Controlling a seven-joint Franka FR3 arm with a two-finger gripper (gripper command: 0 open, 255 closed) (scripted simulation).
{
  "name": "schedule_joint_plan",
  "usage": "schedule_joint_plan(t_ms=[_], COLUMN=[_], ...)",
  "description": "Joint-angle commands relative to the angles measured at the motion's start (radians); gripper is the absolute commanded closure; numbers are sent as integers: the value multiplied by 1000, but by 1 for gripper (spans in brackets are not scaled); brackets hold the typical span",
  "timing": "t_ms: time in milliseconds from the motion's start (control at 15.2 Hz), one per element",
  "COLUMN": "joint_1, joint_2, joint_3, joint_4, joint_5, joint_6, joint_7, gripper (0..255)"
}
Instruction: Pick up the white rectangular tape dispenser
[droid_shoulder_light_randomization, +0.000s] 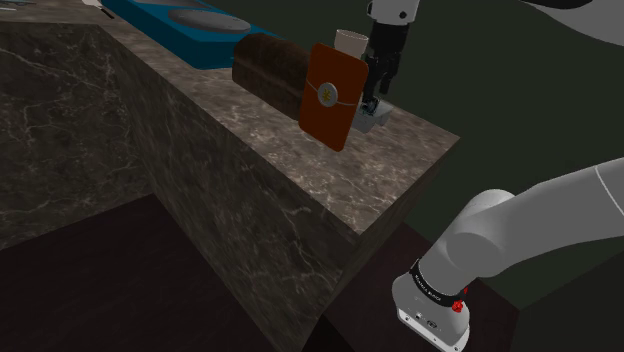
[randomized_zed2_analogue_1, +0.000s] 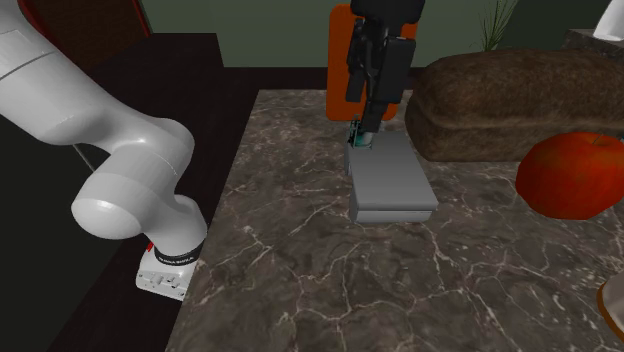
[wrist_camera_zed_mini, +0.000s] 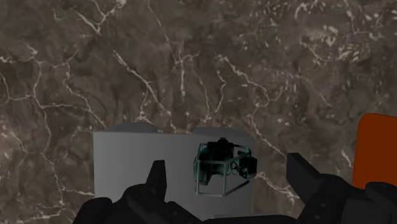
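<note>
Tape dispenser, drawn grey, lies flat on the marble surface just beside the orange panel; the pincer hangs wide over its panel-side end, apparently so it can close across the body

A dark veined marble counter crosses the frame's middle, a dark green wall upper right, dark floor lower left

Grey tape dispenser flat on countertop
</note>
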Motion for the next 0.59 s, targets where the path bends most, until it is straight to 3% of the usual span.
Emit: schedule_joint_plan(t_ms=[0, 198, 264, 528], joint_1=[0, 1, 1, 1], joint_2=[-6, -10, -9, -10], joint_3=[0, -1, 0, 0], joint_4=[-30, -56, -53, -54], joint_5=[0, 0, 0, 0], joint_6=[25, 45, 44, 44], joint_7=[2, 4, 4, 4], gripper=[0, 0, 255, 255])
